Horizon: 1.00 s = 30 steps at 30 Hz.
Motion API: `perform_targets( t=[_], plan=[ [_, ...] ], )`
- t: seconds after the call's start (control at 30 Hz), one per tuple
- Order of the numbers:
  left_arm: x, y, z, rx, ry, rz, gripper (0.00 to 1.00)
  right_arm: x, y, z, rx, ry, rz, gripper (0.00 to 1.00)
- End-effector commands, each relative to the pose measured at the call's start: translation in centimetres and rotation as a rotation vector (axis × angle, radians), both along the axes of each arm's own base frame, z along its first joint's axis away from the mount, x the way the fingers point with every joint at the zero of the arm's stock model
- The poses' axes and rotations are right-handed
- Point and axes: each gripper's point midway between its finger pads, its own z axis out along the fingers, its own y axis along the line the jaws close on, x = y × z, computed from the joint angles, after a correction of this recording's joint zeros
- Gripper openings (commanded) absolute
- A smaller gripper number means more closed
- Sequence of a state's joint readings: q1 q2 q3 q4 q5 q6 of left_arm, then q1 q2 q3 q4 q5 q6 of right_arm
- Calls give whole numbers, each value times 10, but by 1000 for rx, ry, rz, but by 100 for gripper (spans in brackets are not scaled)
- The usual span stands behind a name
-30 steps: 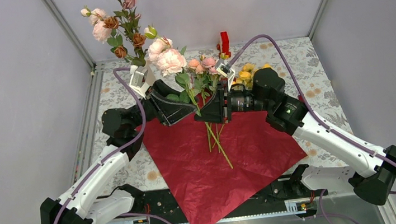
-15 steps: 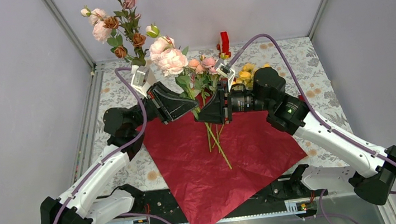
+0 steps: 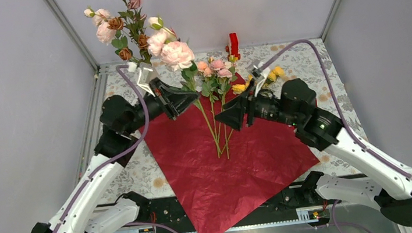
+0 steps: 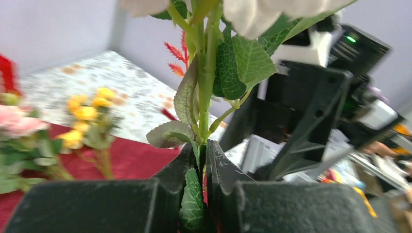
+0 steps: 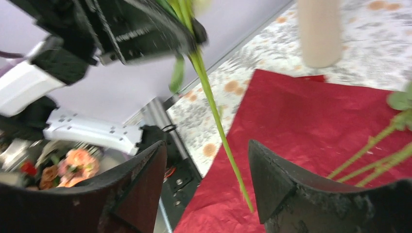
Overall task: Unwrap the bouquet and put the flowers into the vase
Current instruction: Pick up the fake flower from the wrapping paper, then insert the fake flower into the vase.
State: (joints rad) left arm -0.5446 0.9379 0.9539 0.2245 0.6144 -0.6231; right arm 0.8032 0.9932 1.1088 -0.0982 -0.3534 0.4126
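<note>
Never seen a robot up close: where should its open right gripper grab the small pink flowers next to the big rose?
Probably the bare green stems below the leaves, from the right: blooms and leaves crowd the top, and the left gripper holds a rose stem on the left.

High fixed view from behind, downward; two close wrist views; red wrapping paper common to all.

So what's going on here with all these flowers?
Two robot arms are at work. The left claw is clamped on the green stem of a big pink artificial rose, holding it above the spread-out dark red crinkled wrapping paper. The right claw is open, holding nothing. Smaller pink and yellow flowers are on the paper; the tall cream-white vase stands just off it.
</note>
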Motion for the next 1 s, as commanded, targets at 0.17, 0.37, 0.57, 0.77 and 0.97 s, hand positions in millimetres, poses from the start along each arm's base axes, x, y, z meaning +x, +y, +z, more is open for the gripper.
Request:
perform_targets(
  t=[0.17,0.37,0.57,0.77,0.97],
  plan=[
    [89,98,35,181,-151,522,0,49,-82,-32,-139,-36,-451,75],
    [138,169,63,165,-218,861,0,68,-124,-61,-141,50,-561,78],
    [169,217,94,66,-296,1050,0,71,-146,-76,-168,58,-617,79],
    [193,254,102,-36,-297,1151,0,76,-152,-80,-159,87,-619,80],
    [202,264,112,-85,-367,1168,0,82,-158,-86,-170,100,-641,80]
  ],
)
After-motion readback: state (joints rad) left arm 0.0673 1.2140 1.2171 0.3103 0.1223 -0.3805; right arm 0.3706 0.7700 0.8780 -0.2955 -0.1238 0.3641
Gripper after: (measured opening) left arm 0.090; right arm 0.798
